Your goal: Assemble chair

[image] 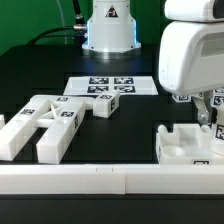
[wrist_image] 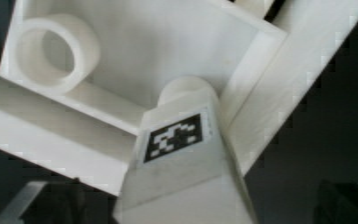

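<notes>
The chair lies as loose pieces of smooth, chunky white plastic on the matte black table [image: 140, 112].

- Crossed panel [image: 50, 125]: lies flat at the exterior view's left. It is built of thick bars and carries square black-and-white tags.
- Small block [image: 103, 104]: rectangular and tagged, at the right end of the crossed panel.
- Notched piece [image: 186, 148]: blocky, with stepped recesses, at the exterior view's right.
- Rail [image: 110, 181]: long, straight and white, running across the front.

The gripper [image: 207, 116] hangs directly above the notched piece, below the rounded white arm [image: 190, 50]. It is open, and no grasp is visible.

The wrist view shows white plastic at close range: a wall with a round hole [wrist_image: 51, 50] and a tapered bar [wrist_image: 190, 185] bearing a tag [wrist_image: 179, 138].
</notes>
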Robot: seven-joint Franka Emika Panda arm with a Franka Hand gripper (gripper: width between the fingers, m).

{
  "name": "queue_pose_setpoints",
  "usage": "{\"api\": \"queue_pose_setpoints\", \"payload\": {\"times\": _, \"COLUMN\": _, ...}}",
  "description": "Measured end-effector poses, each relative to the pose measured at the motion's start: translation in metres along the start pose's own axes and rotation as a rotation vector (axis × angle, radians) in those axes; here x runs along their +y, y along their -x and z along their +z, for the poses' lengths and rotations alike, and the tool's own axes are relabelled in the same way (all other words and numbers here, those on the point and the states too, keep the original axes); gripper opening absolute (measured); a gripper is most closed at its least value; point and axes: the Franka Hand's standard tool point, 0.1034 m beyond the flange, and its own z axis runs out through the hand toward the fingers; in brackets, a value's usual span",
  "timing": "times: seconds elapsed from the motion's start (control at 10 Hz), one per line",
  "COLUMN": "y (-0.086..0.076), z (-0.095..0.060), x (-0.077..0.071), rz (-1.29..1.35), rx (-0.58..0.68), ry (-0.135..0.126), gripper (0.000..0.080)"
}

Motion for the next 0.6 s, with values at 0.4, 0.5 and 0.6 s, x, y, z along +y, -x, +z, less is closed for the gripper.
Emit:
{"api": "queue_pose_setpoints", "payload": {"times": 0.4, "y": 0.0013, "z": 0.0001, "x": 0.0039, "rz": -0.140, "rx": -0.004, "ry": 0.008, "gripper": 0.0638}}
{"api": "queue_pose_setpoints", "payload": {"times": 0.5, "y": 0.0014, "z": 0.0001, "x": 0.0039, "rz": -0.123, "rx": -0.003, "ry": 0.008, "gripper": 0.0469}}
{"api": "queue_pose_setpoints", "payload": {"times": 0.6, "y": 0.0013, "z": 0.0001, "x": 0.0039, "rz": -0.101, "rx": -0.003, "ry": 0.008, "gripper": 0.0298}}
